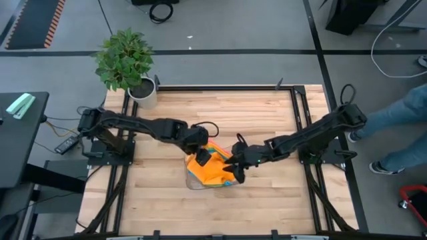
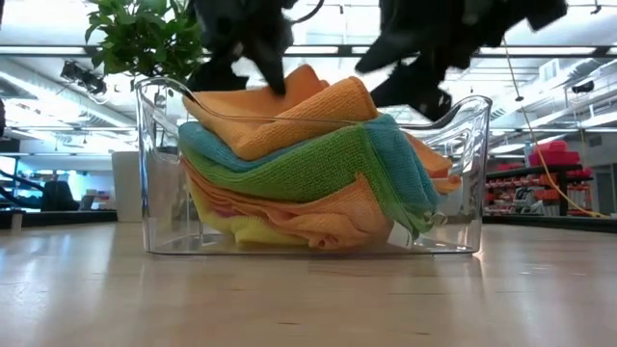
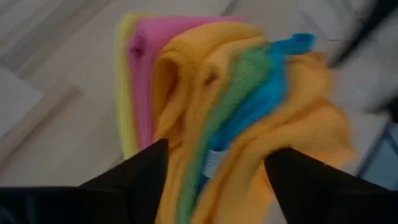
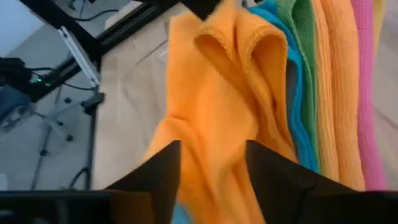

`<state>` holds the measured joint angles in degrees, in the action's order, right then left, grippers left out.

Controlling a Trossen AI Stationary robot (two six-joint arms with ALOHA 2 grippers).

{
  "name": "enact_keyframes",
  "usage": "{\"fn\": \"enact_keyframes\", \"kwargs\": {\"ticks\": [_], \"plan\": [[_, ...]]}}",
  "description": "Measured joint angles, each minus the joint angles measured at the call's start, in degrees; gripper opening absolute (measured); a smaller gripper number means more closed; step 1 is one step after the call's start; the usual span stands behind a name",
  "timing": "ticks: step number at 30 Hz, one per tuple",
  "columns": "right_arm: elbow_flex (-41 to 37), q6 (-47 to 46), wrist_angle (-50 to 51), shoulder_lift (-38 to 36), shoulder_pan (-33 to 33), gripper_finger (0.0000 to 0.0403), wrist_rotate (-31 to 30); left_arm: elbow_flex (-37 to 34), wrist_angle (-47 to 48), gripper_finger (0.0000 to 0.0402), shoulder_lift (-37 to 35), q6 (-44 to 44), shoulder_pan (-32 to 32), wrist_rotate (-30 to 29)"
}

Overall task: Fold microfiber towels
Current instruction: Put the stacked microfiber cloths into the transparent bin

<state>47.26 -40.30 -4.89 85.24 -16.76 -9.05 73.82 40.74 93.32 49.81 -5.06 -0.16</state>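
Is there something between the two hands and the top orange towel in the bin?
Nothing visible. The left hand and right hand hang open directly over the top orange towel, which lies uppermost in the clear bin.

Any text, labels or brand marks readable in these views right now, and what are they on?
No readable text in any view.
White tag on the blue towel: blurred, unreadable.
Red shelving in the room behind the bin: any markings are too small to read.
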Motion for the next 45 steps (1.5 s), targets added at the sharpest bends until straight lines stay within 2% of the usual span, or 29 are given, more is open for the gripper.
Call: {"fn": "enact_keyframes", "kwargs": {"ticks": [3,7,9,13,19,24,26,28,32,35,40,45], "plan": [[-0.2,3.3,-2.2,2.6,1.2,0.0138,0.6,3.6,5.6,0.0288,0.0,-2.3,0.8,2.6],[3.6,8.9,-4.8,7.4,0.9,0.0030,3.8,7.9,11.6,0.0298,-0.1,-5.9,0.9,2.2],[6.2,11.3,-4.8,9.7,0.8,0.0011,3.9,8.9,13.2,0.0297,-0.1,-7.4,0.6,0.0],[10.3,13.3,-1.6,12.4,2.5,0.0009,3.3,9.0,15.5,0.0290,-0.1,-12.9,-0.1,-5.8],[11.2,13.7,2.0,12.1,5.4,0.0007,2.2,5.0,11.4,0.0298,0.1,-23.8,0.1,-5.9],[11.2,14.0,2.5,11.7,6.9,0.0006,2.2,-0.4,1.1,0.0319,0.0,-28.8,-0.1,-2.4],[11.2,14.0,2.8,11.7,7.2,0.0006,2.3,-1.9,-3.6,0.0327,0.0,-29.0,-0.3,-0.8],[11.2,13.7,3.3,11.7,7.5,0.0006,2.2,-2.7,-4.3,0.0334,0.0,-29.0,-0.3,0.1],[11.2,13.5,4.2,11.7,8.3,0.0006,2.0,-2.8,2.4,0.0343,-2.1,-29.5,0.8,-0.5],[11.2,13.3,4.5,11.7,8.5,0.0006,1.9,-2.8,2.5,0.0342,-6.5,-29.5,1.8,-1.3],[11.2,12.9,4.1,11.7,8.5,0.0005,1.8,-2.9,-6.2,0.0342,-11.7,-28.4,2.7,-1.3],[11.2,11.9,4.1,11.7,9.1,0.0005,1.9,-4.4,-12.4,0.0343,-8.8,-26.5,1.6,-1.3]]}}
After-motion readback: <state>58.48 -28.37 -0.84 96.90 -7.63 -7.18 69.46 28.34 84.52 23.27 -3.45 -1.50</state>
